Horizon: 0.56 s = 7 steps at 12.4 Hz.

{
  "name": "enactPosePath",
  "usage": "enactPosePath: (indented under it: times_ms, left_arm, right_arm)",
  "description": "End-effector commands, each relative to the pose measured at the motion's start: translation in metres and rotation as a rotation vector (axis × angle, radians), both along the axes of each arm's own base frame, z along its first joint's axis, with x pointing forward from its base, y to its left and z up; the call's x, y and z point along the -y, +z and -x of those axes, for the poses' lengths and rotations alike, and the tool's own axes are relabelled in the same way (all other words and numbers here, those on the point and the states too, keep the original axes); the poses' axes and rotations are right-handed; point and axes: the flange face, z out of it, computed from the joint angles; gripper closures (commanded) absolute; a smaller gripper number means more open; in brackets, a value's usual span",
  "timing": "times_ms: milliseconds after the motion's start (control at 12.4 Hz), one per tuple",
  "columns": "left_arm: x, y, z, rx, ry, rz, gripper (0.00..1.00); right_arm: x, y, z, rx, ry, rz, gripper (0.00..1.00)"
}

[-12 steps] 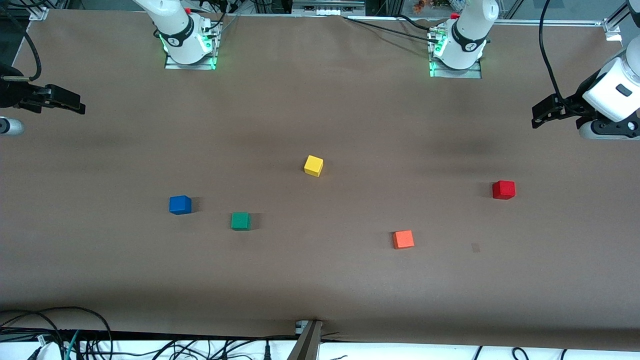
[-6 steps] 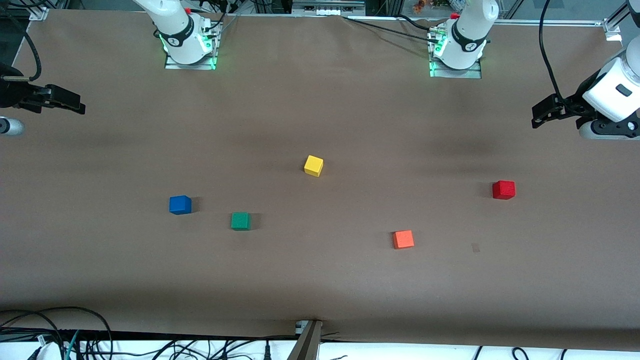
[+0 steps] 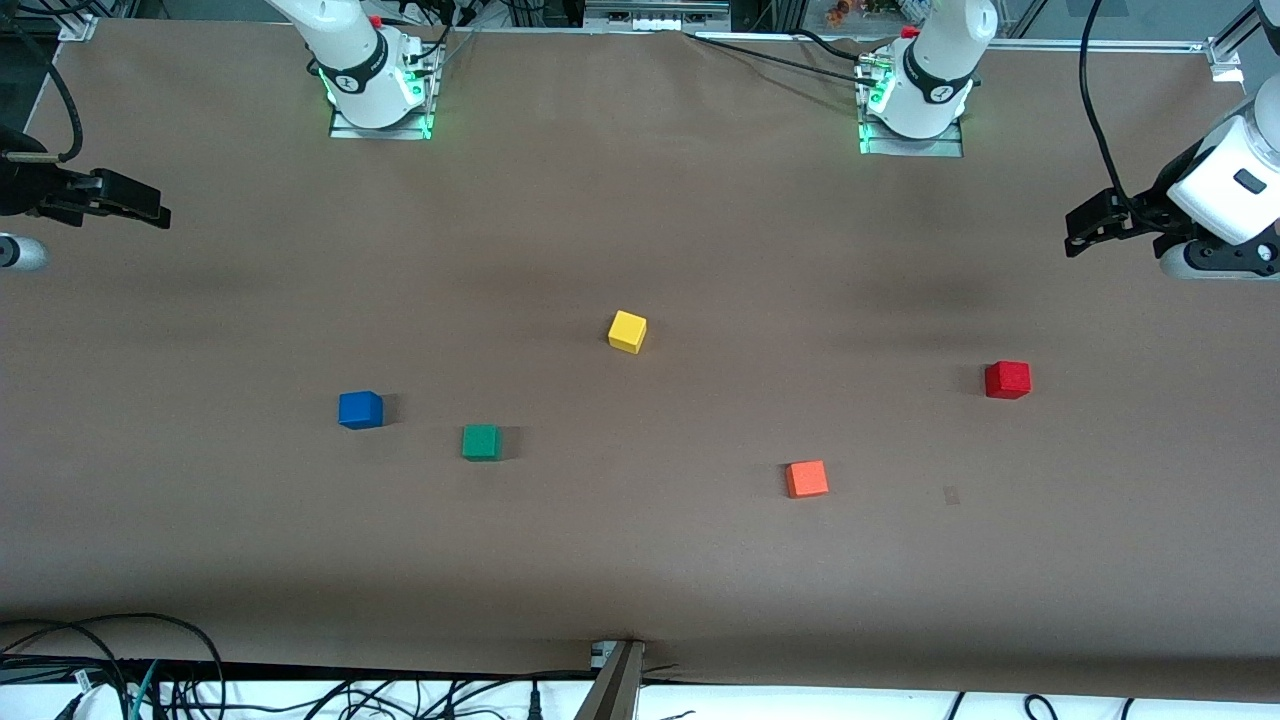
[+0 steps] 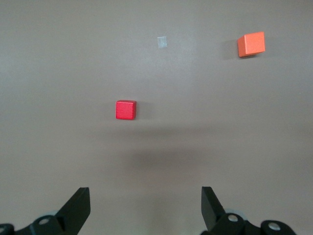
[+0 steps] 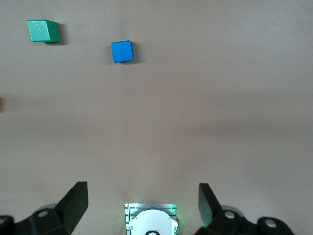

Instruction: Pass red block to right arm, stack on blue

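Brown paper covers the desk (image 3: 640, 230) from one end to the other, and five loose cubes sit on it. Toward the left arm's end lies the red block (image 3: 1007, 380), flat on the paper with nothing touching it; it also shows in the left wrist view (image 4: 126, 109), squarely between that camera's two finger tips and ahead of them. Being a cube, it has no long axis to line up with. The left gripper (image 3: 1090, 222) hangs over the desk's edge at its own end, spread wide and empty, near the red block but not above it, and judging by this it is plainly the arm to make the pick. An orange cube (image 3: 806, 479) lies nearer the front camera than the red block and well apart from it. A yellow cube (image 3: 627, 331) sits mid-desk. Toward the right arm's end stands the blue (image 3: 360, 410), bare on top, with a green cube (image 3: 481, 442) near it. The right gripper (image 3: 135, 201) waits over that end's edge, fingers wide and holding nothing.
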Motion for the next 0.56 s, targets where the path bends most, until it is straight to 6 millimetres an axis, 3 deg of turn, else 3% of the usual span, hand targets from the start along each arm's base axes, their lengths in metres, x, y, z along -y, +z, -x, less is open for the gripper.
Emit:
enactPosePath:
  times_ms: [0,161,242,483]
  left_arm:
    - [-0.005,-0.001,-0.002,-0.016,-0.024,-0.015,0.0]
    - [-0.019,-0.011,-0.005,-0.036,-0.047,-0.008,0.0]
    - [-0.033,-0.025,-0.008,-0.065,-0.022,-0.005,0.0]
    - [-0.051,-0.107,-0.027,-0.253,0.006,0.016,0.0]
  right_arm:
    - [0.003,0.005,-0.003,0.008,0.007,0.0,0.0]
    - [0.003,0.005,-0.003,0.008,0.007,0.0,0.0]
    - [0.003,0.005,-0.003,0.008,0.009,0.0,0.0]
    - [0.004,0.002,-0.004,0.003,0.01,0.001,0.0]
